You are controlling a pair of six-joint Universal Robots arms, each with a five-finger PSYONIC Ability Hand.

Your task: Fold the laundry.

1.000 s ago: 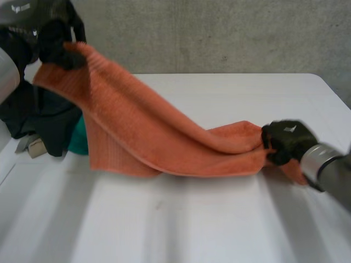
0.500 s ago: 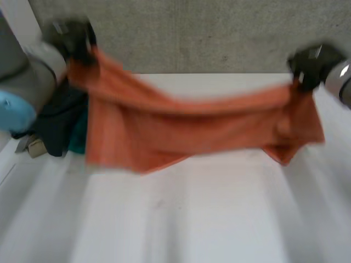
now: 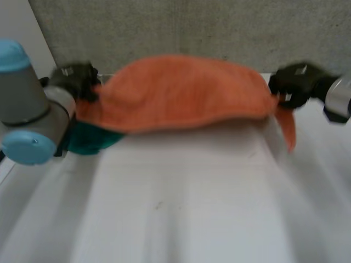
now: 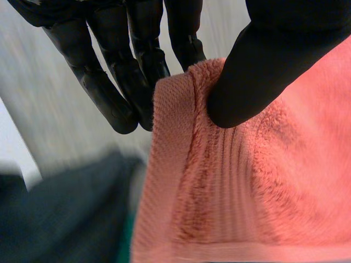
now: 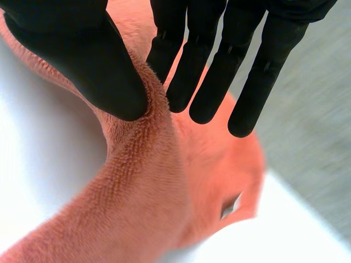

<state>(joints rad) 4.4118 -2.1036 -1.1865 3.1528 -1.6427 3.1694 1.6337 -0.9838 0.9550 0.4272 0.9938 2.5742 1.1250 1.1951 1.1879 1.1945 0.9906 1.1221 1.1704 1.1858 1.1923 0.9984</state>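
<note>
orange towel (image 3: 181, 90) being held aloft over table's (image 3: 181, 219) far edge | hemmed corner being pinched by left hand (image 3: 77, 78), bunched edge by right hand (image 3: 293, 85) | risk: shallow pinches likely being shaken loose

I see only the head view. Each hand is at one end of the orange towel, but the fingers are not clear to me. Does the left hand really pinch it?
Observer: Yes. The left wrist view shows the left hand pinching the orange towel by its hemmed edge, thumb against fingers.
Operator: And the right hand?
Observer: The right hand pinches a bunched fold between thumb and one finger; the other fingers are straight.
Operator: What is under the left hand?
Observer: A dark cloth lies below the towel there.
</note>
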